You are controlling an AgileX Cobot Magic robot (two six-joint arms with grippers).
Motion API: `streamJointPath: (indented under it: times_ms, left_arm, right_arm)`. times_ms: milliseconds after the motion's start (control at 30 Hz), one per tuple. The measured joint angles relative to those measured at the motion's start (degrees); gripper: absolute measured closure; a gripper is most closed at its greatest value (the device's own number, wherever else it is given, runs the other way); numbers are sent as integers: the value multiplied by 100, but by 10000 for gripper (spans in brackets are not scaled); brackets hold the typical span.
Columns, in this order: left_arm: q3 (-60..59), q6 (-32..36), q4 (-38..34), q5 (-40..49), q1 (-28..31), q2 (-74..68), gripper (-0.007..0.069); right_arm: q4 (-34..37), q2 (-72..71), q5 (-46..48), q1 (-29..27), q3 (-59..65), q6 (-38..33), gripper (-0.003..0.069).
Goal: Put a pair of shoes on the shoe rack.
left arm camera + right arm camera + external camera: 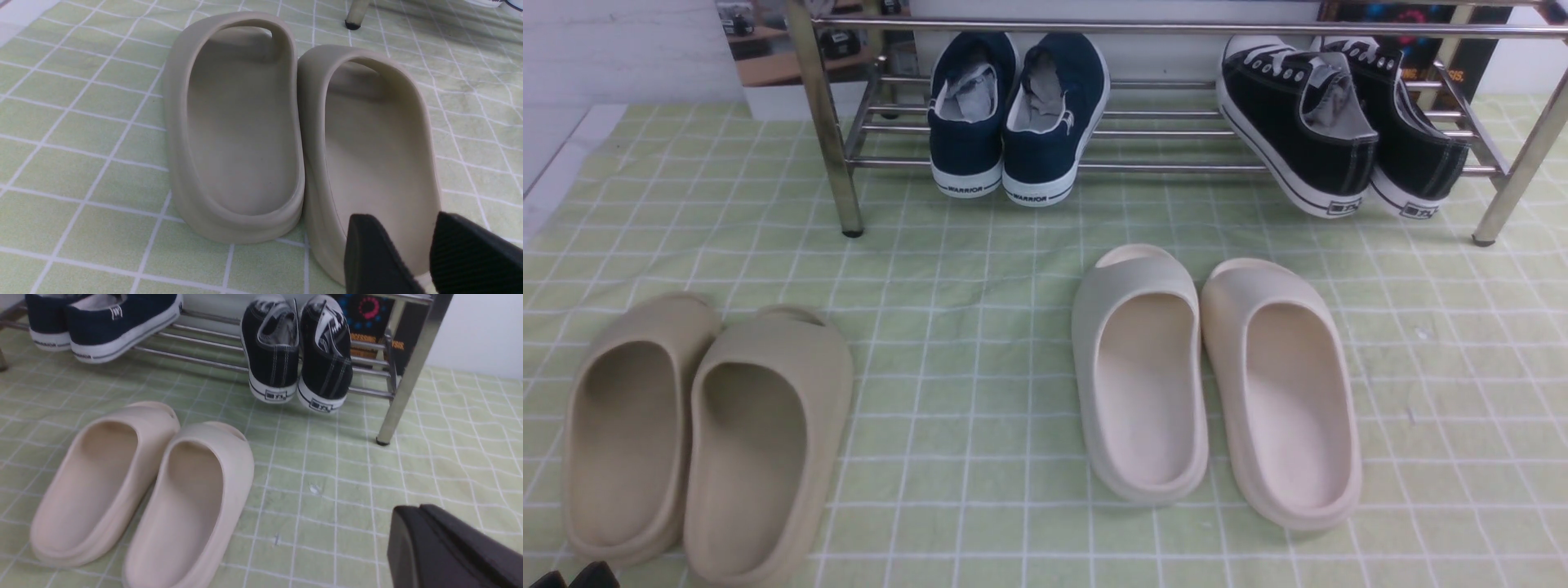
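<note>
The pair of shoes [1343, 122], black canvas sneakers with white laces and white soles, sits on the lower bars of the shoe rack [1176, 28] at its right end, toward the far right corner of the bench [980, 269]. Both sneakers touch each other, heels pointing to the near edge and overhanging the front bar, and the left one leans to one side. The right wrist view shows the same pair [296, 351] beside the rack's right front leg [402, 384].

The navy sneakers [1017, 114] stand on the same bars left of the rack's middle, heels also toward the near edge and well apart from the black pair.

On the green checked cloth that covers the bench, the cream slides [1217, 376] lie side by side in front of the rack, right of the middle. The beige slides [698, 433] lie side by side at the near left corner.

The left tool [412, 253] hangs over the heel of one beige slide [367, 155], its two dark fingers apart with a clear gap and nothing between them. The right tool [421, 543] hangs over bare cloth near the right edge of the bench, its fingers pressed together and holding nothing.
</note>
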State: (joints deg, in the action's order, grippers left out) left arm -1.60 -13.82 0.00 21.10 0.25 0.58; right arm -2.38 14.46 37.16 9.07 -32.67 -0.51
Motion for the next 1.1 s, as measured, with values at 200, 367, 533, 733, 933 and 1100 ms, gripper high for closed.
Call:
streamJointPath:
  times_ms: [200, 367, 533, 733, 933, 1100]
  left_arm:
    - [-7, 0, 0, 0, 0, 0, 386]
    - [-7, 0, 0, 0, 0, 0, 386]
    - [-7, 0, 0, -5, 0, 0, 386]
    - [-13, 0, 0, -5, 0, 0, 386]
    - [-13, 0, 0, -5, 0, 0, 386]
    - [-13, 0, 0, -5, 0, 0, 386]
  right_arm:
    - [13, -840, -2364, -440, 1890, 409, 657]
    - [13, -1457, -3258, -1078, 3095, 751, 657]
    - [13, -1503, -2657, -1437, 3412, 1118, 662]
    - [-38, -1503, -1839, -1226, 3412, 1163, 664]
    - [-108, -1503, -1603, -1181, 3382, 1182, 664]
    - [-110, -1503, -1535, -1181, 3368, 1194, 664]
